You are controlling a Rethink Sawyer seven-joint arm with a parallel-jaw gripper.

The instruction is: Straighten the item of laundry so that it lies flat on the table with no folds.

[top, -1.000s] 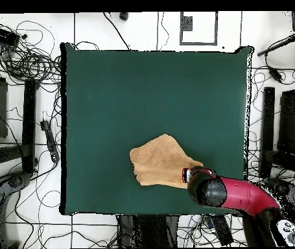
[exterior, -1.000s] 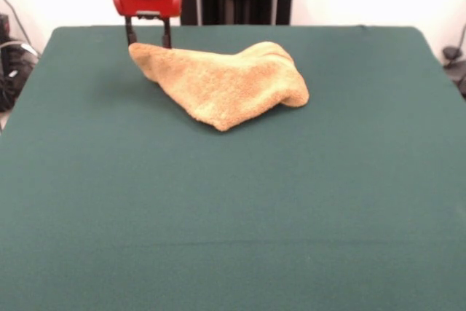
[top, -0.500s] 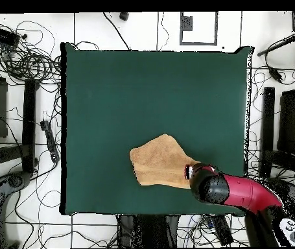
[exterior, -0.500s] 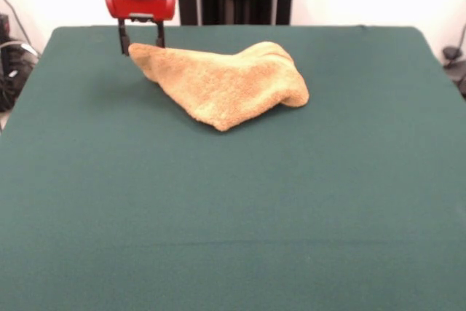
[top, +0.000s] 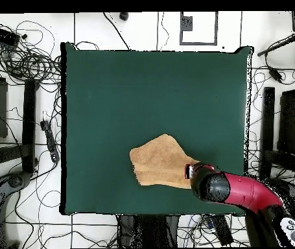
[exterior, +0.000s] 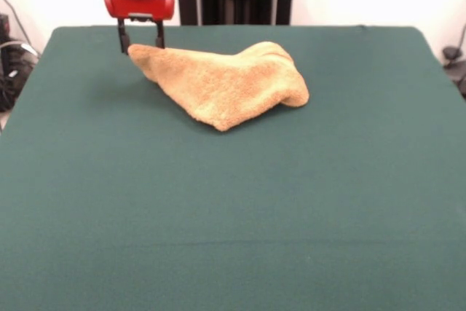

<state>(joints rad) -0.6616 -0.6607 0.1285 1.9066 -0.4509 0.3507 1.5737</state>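
The item of laundry [exterior: 226, 85] is a golden-tan towel lying bunched and folded over itself at the far middle of the table [exterior: 218, 216]. One narrow corner points left and a rounded hump rises on the right. My gripper [exterior: 141, 49] hangs at that left corner, open, its two dark fingers [exterior: 122, 40] spread either side of the tip. From above, the towel [top: 159, 162] lies near the lower edge of the table [top: 143, 91]. The red arm head covers most of the gripper [top: 190, 172] at the towel's right end.
Dark green cloth stretches wide around the towel in the front view. In the overhead view, cables [top: 20, 58] and dark stands [top: 30, 123] surround the table on the floor. The red arm [top: 247, 193] reaches in from the lower right.
The gripper has shifted a little left in the front view. The towel's shape and place stay the same.
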